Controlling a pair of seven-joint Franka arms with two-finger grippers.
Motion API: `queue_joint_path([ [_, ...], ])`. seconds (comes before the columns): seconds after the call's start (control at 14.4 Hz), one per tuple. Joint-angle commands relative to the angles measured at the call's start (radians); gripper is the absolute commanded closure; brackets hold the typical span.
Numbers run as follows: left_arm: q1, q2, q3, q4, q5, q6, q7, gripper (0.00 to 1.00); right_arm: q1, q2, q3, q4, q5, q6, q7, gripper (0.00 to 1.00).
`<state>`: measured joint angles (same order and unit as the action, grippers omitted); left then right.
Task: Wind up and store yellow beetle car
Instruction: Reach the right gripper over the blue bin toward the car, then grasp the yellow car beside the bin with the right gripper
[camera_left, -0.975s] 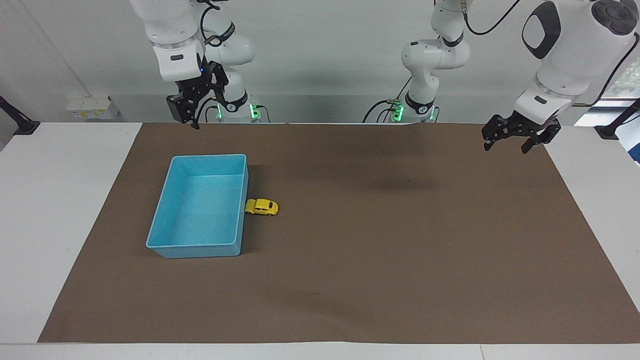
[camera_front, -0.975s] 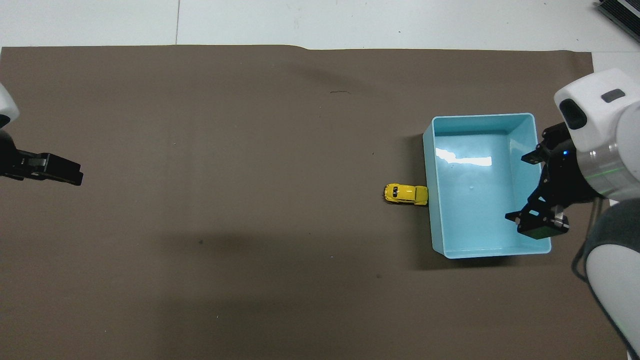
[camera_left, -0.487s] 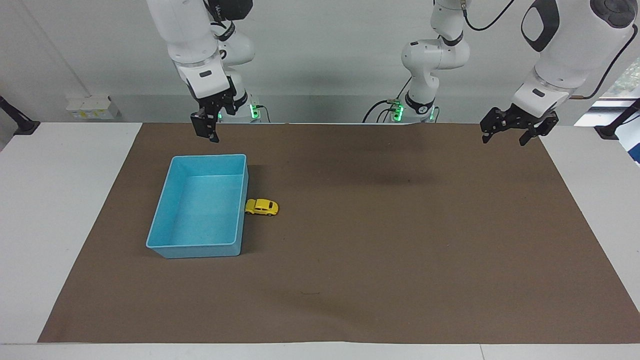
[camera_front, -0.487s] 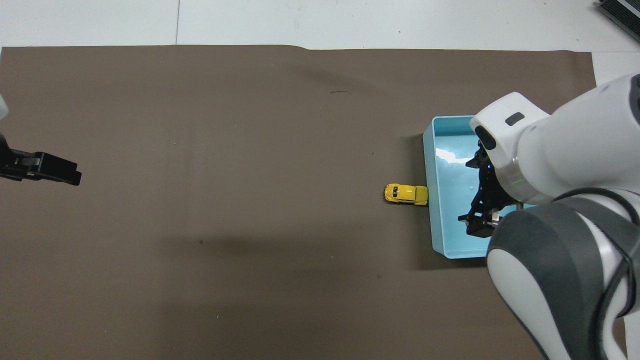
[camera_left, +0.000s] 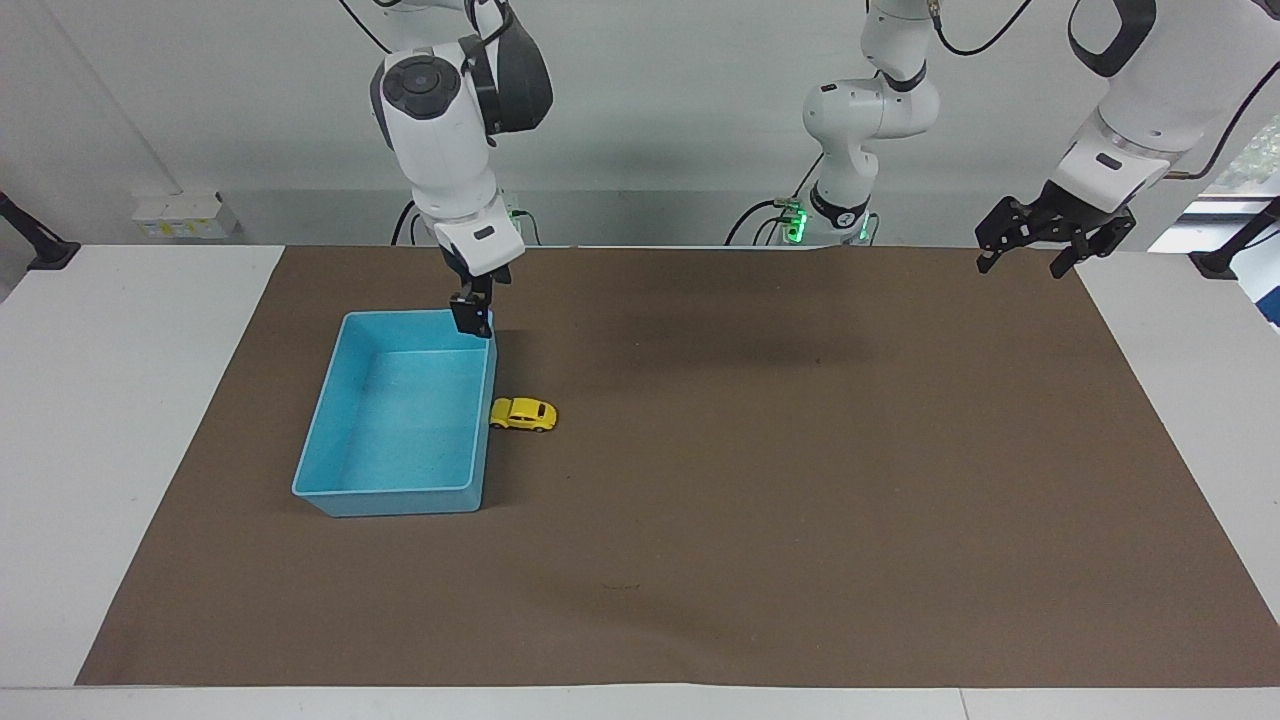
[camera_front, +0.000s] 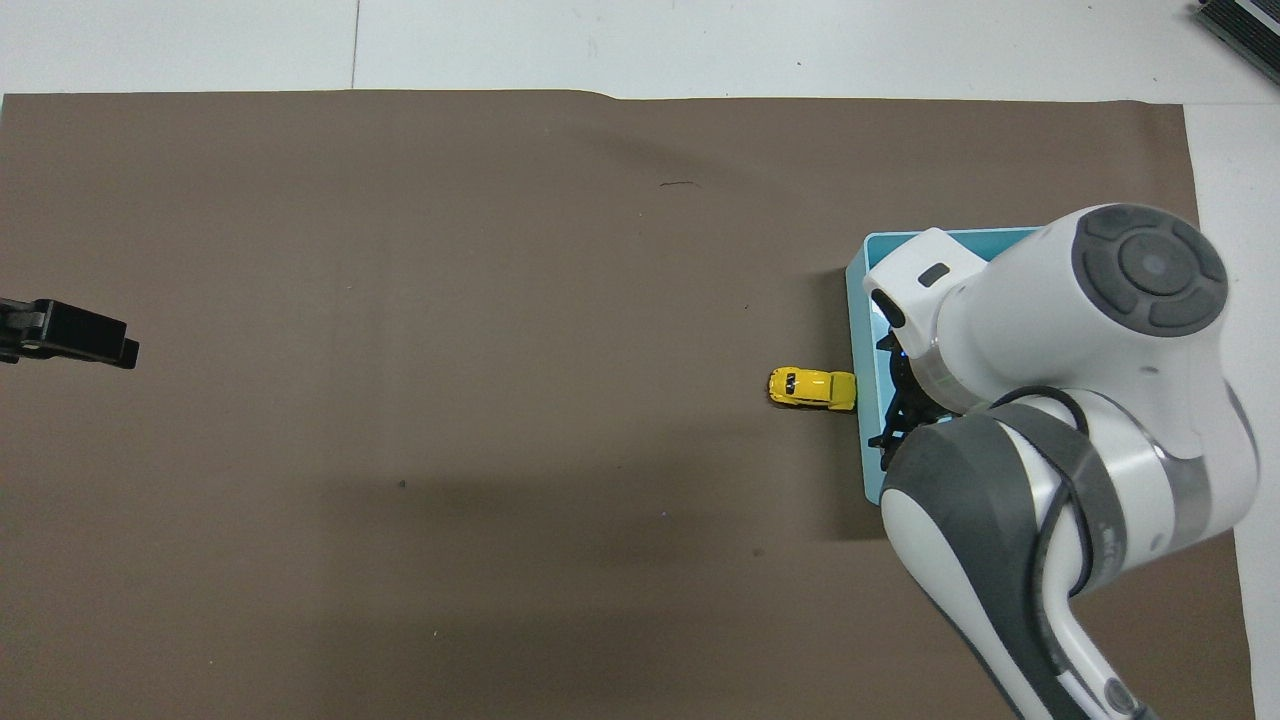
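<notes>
since a second ago, swung from over the mat's robot-side edge to over the bin's corner nearest the robots and nearest the car: right pincer (camera_left: 472, 318), up in the air, carrying nothing. seen edge-on in the facing view and mostly covered by its own arm in the overhead view, so fingertip gap not visible there; taken as fully spread, nothing between the fingers. shifted slightly and lifted a little at the left arm's end of the table: left pincer (camera_left: 1055, 243), fingers (camera_left: 985, 262) spread wide, empty, waiting over the mat's edge; only a dark tip (camera_front: 70, 334) in the overhead view.

unchanged: car (camera_left: 523, 413), yellow, on its wheels on the brown mat (camera_left: 760, 480), one end touching or just about touching the bin's long wall on the side toward the left arm; cannot tell which. same car (camera_front: 812, 389) in the overhead view, lengthwise toward the bin, well apart from the left pincer.

bin (camera_left: 330, 432), light blue, rectangular, nothing in it, on the mat toward the right arm's end of the table. white table (camera_left: 110, 420) around the mat.
</notes>
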<state>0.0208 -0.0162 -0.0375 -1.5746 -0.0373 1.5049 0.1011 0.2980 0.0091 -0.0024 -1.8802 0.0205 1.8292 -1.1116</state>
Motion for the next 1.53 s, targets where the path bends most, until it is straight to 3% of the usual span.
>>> queue_joint_path([
  [0.0, 0.015, -0.005, -0.01, 0.01, -0.015, -0.026, -0.001, 0.0, 0.0, 0.0, -0.002, -0.077, 0.012, 0.093, -0.039, 0.0],
  [0.21, 0.016, -0.005, -0.01, 0.01, -0.015, -0.026, -0.001, 0.0, 0.006, 0.006, -0.002, -0.144, 0.012, 0.195, -0.039, 0.0],
  [0.77, 0.016, -0.005, -0.01, 0.01, -0.015, -0.026, -0.001, 0.0, 0.016, 0.087, -0.004, -0.194, -0.002, 0.329, -0.046, 0.0],
  [1.39, 0.016, -0.005, -0.009, 0.01, -0.015, -0.026, -0.001, 0.0, 0.003, 0.224, -0.004, -0.195, -0.005, 0.475, -0.086, 0.0],
  [1.46, 0.016, -0.005, -0.009, 0.01, -0.015, -0.026, -0.001, 0.0, -0.002, 0.227, -0.004, -0.195, -0.005, 0.476, -0.096, 0.06],
])
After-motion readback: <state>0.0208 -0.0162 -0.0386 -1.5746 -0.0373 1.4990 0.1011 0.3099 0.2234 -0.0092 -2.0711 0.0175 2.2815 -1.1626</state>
